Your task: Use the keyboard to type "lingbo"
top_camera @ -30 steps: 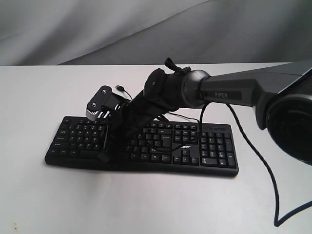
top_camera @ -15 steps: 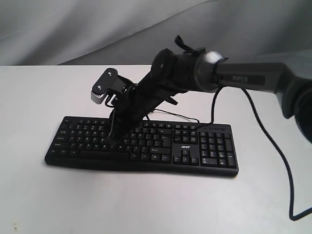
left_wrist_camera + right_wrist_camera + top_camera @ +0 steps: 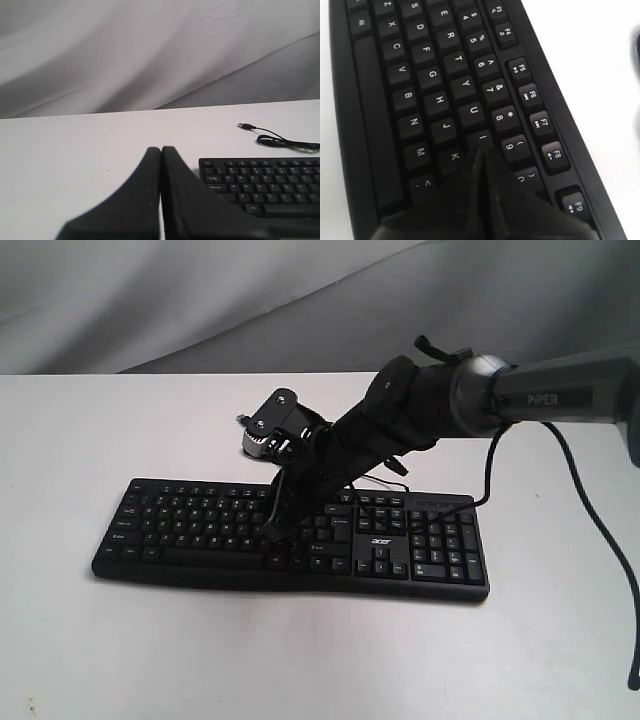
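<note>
The keyboard point(image 3: 205, 532) is lying flat in the middle of the white desk point(image 3: 300, 660). Its long side is running left to right, with the number pad at the right end. Its thin cable point(image 3: 285, 142) is curling on the desk behind the far edge.

The right end effector point(image 3: 270, 532) is reaching in from the right and pointing down at the letter keys near the middle. Its two fingers are pressed together into one thin tip, and they are holding nothing. In the right wrist view the tip is sitting at the I key point(image 3: 482, 137). I cannot tell if it is pushing the key down or only touching it.

The left end effector point(image 3: 161, 152) is squeezed closed too, and it is holding nothing. It is hanging over bare desk, apart from the keyboard, out past its left end.

I am guessing the keyboard is hard plastic and quite light, so a sideways push is likely to make it slide on the smooth desk. Nobody needs to be picking it up. The keys are looking small, springy and packed close together. The best place to touch is the middle of one key top, coming straight down with the closed tip and pressing softly. Landing on an edge is risking two keys at once.
</note>
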